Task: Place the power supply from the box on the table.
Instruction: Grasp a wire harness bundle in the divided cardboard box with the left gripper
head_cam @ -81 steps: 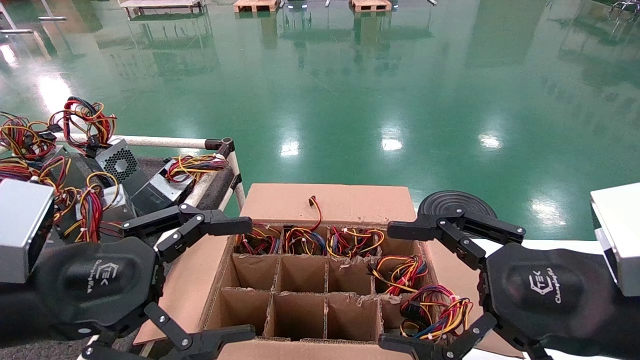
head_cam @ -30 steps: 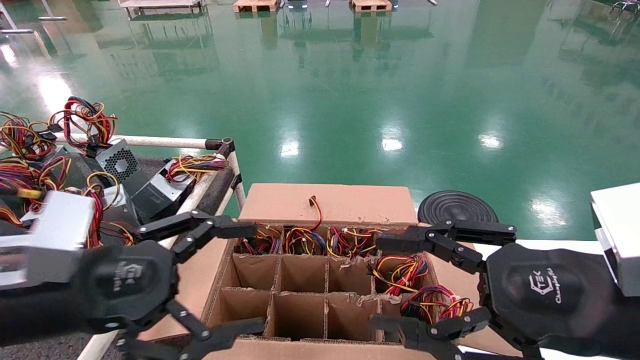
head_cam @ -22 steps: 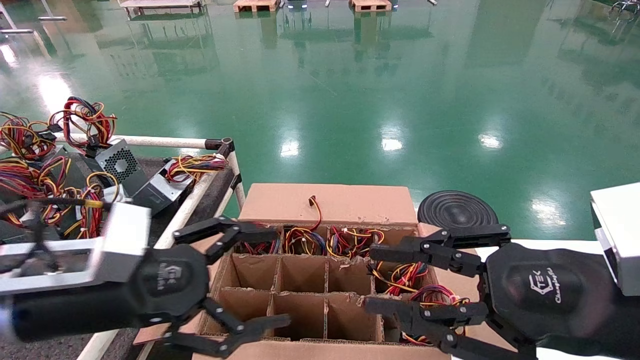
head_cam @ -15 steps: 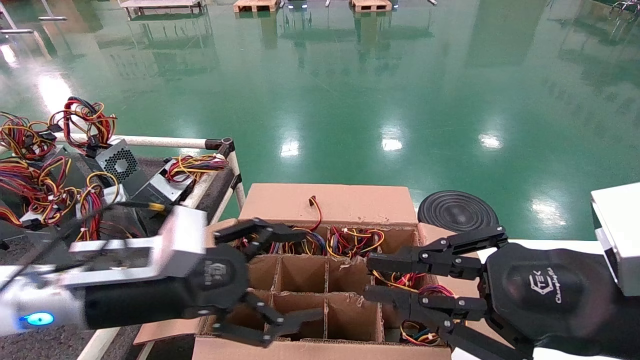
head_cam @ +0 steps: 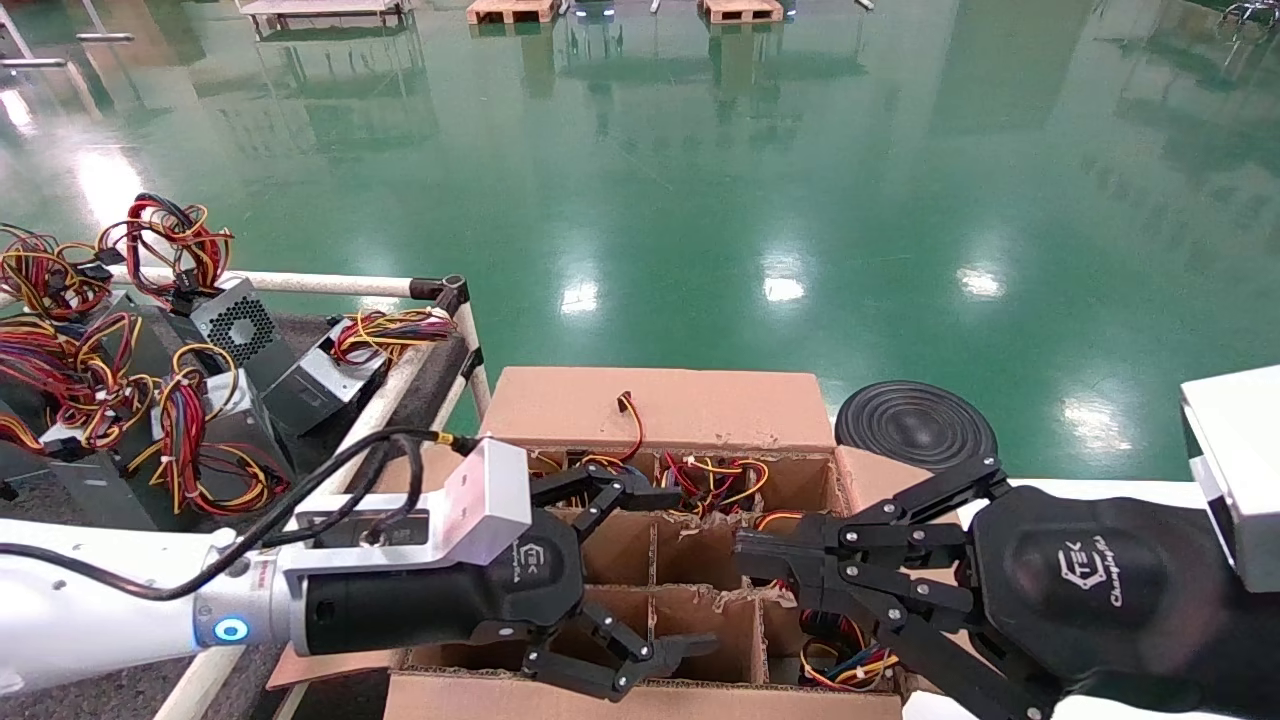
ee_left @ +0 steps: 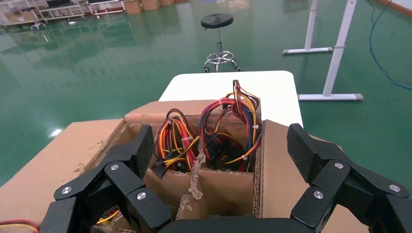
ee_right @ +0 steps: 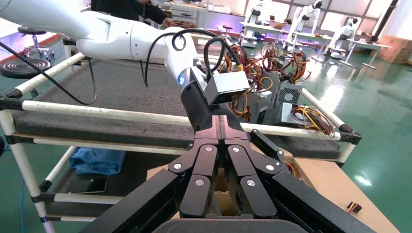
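Observation:
The box (head_cam: 660, 405) stands in front of me with its grid of cells open. Red, yellow and black wires (head_cam: 715, 480) of a power supply fill the far cells, and more wires (ee_left: 228, 121) rise from the right cells; the metal bodies are hidden down in the cells. My left gripper (head_cam: 680, 570) hovers open over the middle of the grid, fingers (ee_left: 141, 145) spread wide with nothing between them. My right gripper (head_cam: 745, 555) is shut over the box's right cells, holding nothing, its tips (ee_right: 219, 128) pressed together. The table (head_cam: 60, 690) lies to the left.
Several grey power supplies (head_cam: 235, 320) with tangled wires lie on the table behind its white rail (head_cam: 330, 285). A black round disc (head_cam: 915, 420) and a white surface (head_cam: 1100, 490) sit right of the box. A stool (ee_left: 217, 22) stands on the green floor.
My left arm has swung from beside the table to above the box, staying open. My right gripper has closed from wide open to shut and shifted slightly left.

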